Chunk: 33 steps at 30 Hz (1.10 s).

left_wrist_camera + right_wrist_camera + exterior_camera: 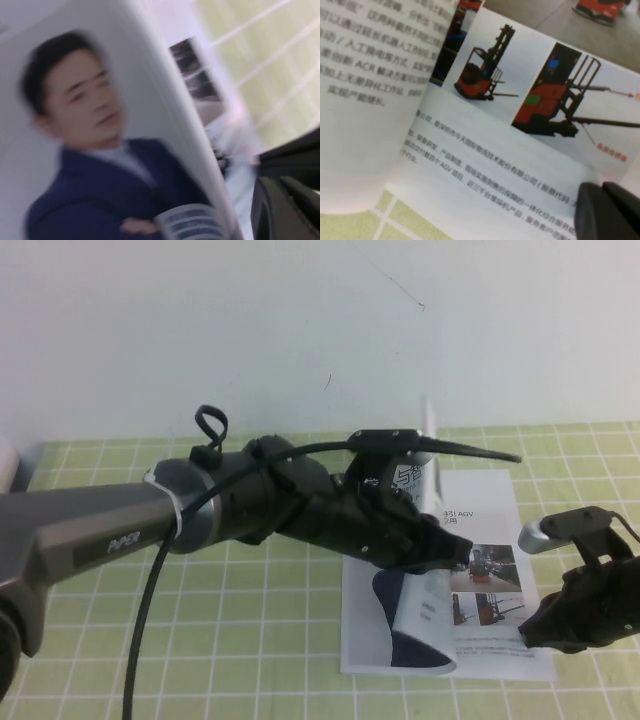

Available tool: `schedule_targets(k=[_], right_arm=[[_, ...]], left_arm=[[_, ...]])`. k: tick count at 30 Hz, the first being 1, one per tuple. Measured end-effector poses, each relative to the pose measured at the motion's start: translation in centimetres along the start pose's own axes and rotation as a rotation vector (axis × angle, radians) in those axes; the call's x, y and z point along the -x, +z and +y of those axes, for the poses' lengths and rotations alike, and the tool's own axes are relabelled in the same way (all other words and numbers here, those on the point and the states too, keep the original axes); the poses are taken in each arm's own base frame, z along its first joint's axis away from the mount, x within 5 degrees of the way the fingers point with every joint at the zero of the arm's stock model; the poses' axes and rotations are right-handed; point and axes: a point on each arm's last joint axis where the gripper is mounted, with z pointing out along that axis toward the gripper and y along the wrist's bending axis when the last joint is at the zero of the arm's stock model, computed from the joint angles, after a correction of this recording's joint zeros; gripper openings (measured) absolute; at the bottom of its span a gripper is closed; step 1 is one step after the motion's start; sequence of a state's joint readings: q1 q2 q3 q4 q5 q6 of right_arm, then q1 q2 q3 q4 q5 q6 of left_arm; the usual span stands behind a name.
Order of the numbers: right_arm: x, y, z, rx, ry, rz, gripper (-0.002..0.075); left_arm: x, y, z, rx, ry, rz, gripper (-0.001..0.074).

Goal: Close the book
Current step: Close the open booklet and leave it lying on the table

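An open book (492, 532) with forklift photos lies on the green checked cloth right of centre. Its left leaf (418, 625), printed with a man in a blue suit (100, 165), stands lifted and curls over towards the right page. My left gripper (455, 552) reaches across from the left and sits against this raised leaf, shut, with the leaf beside its fingers (282, 210) rather than between them. My right gripper (535, 632) is at the book's lower right, shut, with its tips (605, 212) down on the printed right page (470, 150).
The checked cloth (250, 640) covers the table up to a white wall (300, 320) behind. My left arm (120, 530) and its black cable (150, 620) span the left half. The top of the raised leaf (429, 435) stands upright above the left gripper.
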<state>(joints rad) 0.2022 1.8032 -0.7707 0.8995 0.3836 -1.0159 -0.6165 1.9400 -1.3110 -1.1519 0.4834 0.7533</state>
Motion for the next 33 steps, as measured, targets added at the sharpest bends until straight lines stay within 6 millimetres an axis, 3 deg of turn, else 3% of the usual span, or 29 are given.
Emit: schedule_targets(k=[4, 9, 14, 20, 23, 27, 33], right_arm=[[0.0, -0.1, 0.0, -0.005, -0.014, 0.002, -0.0001], [-0.1, -1.4, 0.1, -0.041, -0.129, 0.016, -0.0002], [0.2, -4.8, 0.4, -0.138, -0.247, -0.002, -0.0001], [0.0, -10.9, -0.7, -0.319, -0.251, -0.09, -0.0001], [-0.6, -15.0, -0.9, -0.411, -0.215, -0.197, -0.0002], [-1.9, -20.1, 0.9, -0.494, -0.231, -0.352, -0.0002], [-5.5, -25.1, 4.5, -0.566, -0.281, -0.556, -0.0002]], left_arm=[[1.3, -1.6, -2.0, -0.072, 0.119, 0.012, -0.0003], [2.9, -6.7, -4.0, 0.055, 0.264, -0.037, -0.0003], [3.6, -12.5, -4.3, 0.341, 0.333, -0.072, -0.0001], [3.4, -20.2, -4.2, 0.727, 0.349, -0.153, -0.0001], [2.2, -23.8, -5.2, 0.759, 0.368, -0.271, -0.0001], [-1.2, -27.6, -6.4, 0.705, 0.421, -0.431, -0.0001], [-6.7, -29.6, -6.7, 0.568, 0.535, -0.639, -0.0001]])
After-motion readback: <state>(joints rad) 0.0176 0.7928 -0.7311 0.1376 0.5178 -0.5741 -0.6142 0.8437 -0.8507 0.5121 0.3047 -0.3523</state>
